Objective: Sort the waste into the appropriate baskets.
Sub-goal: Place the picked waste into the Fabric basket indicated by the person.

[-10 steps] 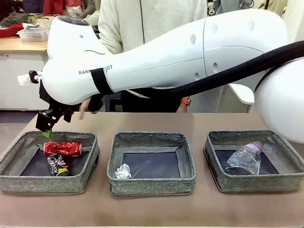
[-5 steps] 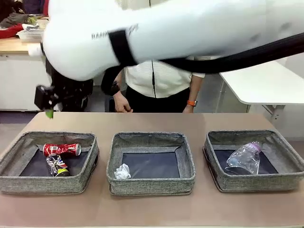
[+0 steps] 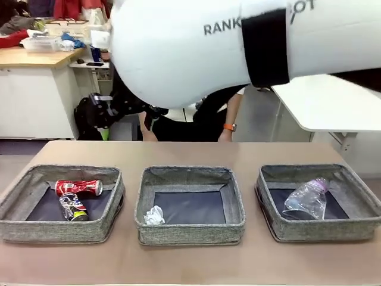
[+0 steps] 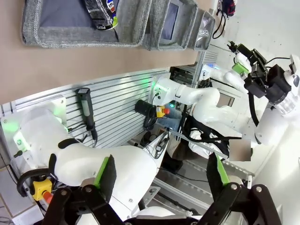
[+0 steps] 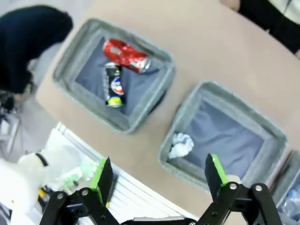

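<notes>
Three grey baskets stand in a row on the table. The left basket point(image 3: 59, 229) holds a red can point(image 3: 78, 187) and a dark can point(image 3: 72, 207). A white paper wad point(image 3: 154, 215) lies in the middle basket point(image 3: 190, 233), and a clear plastic bottle point(image 3: 306, 199) in the right basket point(image 3: 321, 231). My right gripper point(image 5: 158, 164) hangs open and empty high above the table, looking down on the red can point(image 5: 126, 55), the dark can point(image 5: 114, 85) and the wad point(image 5: 180, 145). My left gripper point(image 4: 161, 168) is open and empty, off the table's near side.
My right arm's big white links point(image 3: 238, 47) cross the top of the front view. A person stands at the far side, one wrist with an orange band point(image 3: 230, 127) near the table's far edge. Bare tabletop point(image 3: 190, 155) runs behind and in front of the baskets.
My right arm has lifted and swung right, taking its open gripper up and away from above the left basket. The waste in the baskets has not moved.
</notes>
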Robot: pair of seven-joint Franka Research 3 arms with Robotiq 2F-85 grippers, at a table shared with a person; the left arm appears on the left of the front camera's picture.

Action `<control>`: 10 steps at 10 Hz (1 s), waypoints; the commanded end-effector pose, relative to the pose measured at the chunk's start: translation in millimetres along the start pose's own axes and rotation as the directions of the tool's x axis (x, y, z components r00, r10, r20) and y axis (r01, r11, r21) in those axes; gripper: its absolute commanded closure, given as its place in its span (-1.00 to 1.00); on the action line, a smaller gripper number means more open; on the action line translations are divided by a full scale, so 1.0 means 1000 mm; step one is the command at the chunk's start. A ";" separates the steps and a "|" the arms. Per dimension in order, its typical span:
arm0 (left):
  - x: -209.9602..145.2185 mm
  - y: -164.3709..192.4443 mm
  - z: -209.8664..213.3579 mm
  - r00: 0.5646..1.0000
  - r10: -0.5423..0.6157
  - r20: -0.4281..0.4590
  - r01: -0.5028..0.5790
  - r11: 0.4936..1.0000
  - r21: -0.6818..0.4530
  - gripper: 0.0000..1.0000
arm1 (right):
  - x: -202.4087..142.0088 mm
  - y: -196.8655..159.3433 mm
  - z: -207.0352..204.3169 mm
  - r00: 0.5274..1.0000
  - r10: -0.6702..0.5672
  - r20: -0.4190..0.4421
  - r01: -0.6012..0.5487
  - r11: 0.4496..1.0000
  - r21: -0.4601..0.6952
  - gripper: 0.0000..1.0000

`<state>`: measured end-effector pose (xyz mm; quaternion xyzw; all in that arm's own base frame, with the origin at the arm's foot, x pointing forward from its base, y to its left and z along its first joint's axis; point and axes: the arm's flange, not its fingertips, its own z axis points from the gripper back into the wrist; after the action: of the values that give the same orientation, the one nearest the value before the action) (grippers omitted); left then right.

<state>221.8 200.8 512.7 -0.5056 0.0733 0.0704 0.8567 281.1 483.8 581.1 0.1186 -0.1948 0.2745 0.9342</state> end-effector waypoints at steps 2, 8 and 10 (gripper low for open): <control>-0.002 0.000 -0.001 1.000 -0.006 -0.007 0.006 1.000 -0.004 -1.00 | 0.025 0.010 -0.010 0.997 0.071 -0.012 -0.071 0.997 0.039 -1.00; 0.048 -0.043 -0.060 0.878 -0.274 -0.393 0.197 0.954 -0.226 -1.00 | -0.026 -0.034 0.059 0.957 -0.242 0.159 0.231 0.969 0.083 -1.00; 0.071 -0.076 -0.088 0.731 -0.346 -0.587 0.229 0.936 -0.266 -1.00 | -0.075 -0.071 0.096 0.868 -0.437 0.235 0.388 0.893 0.227 -1.00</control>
<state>293.2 57.8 490.4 -0.5789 0.2199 -0.1783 0.7647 258.7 399.5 649.1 0.2373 -0.2447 0.1159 0.9329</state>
